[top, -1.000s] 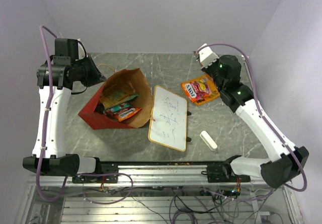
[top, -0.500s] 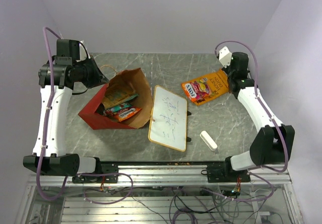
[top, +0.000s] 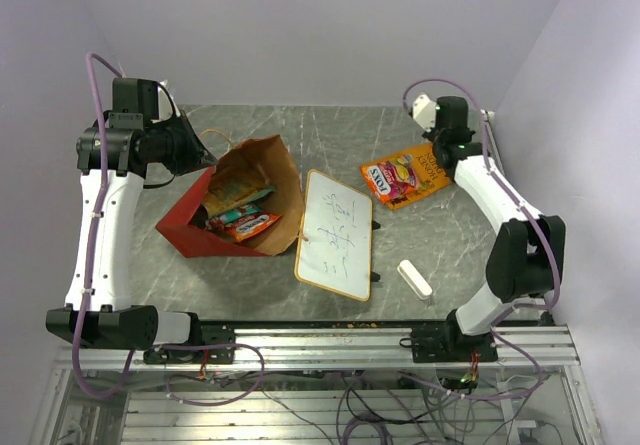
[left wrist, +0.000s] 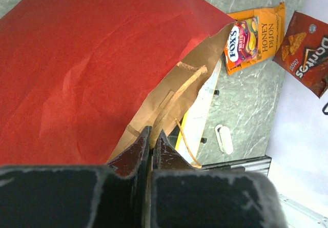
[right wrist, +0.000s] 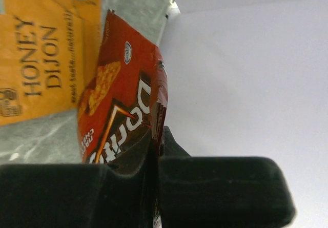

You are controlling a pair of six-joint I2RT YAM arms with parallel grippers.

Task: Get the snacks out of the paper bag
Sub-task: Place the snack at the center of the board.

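Note:
The paper bag (top: 185, 227), red outside and brown inside, lies open on the left of the table. Several snack packets (top: 240, 215) show in its mouth. My left gripper (left wrist: 152, 135) is shut on the bag's string handle, and the bag (left wrist: 102, 64) fills the left wrist view. My right gripper (right wrist: 158, 130) is shut on the edge of a red-brown Doritos packet (right wrist: 123, 100), held above the table's back right; the packet also shows in the left wrist view (left wrist: 305, 46). An orange Honey Dijon packet (top: 425, 170) with a Fox's packet (top: 392, 177) on it lies below.
A wood-framed whiteboard (top: 335, 233) lies in the middle, right of the bag's mouth. A white eraser (top: 414, 278) lies near the front right. The right wall stands close behind the right wrist. The bag's string handle (left wrist: 185, 136) hangs from the left fingers.
My right arm has folded back and its wrist has moved from above the orange packet to the table's back right. The left gripper and the bag have barely moved.

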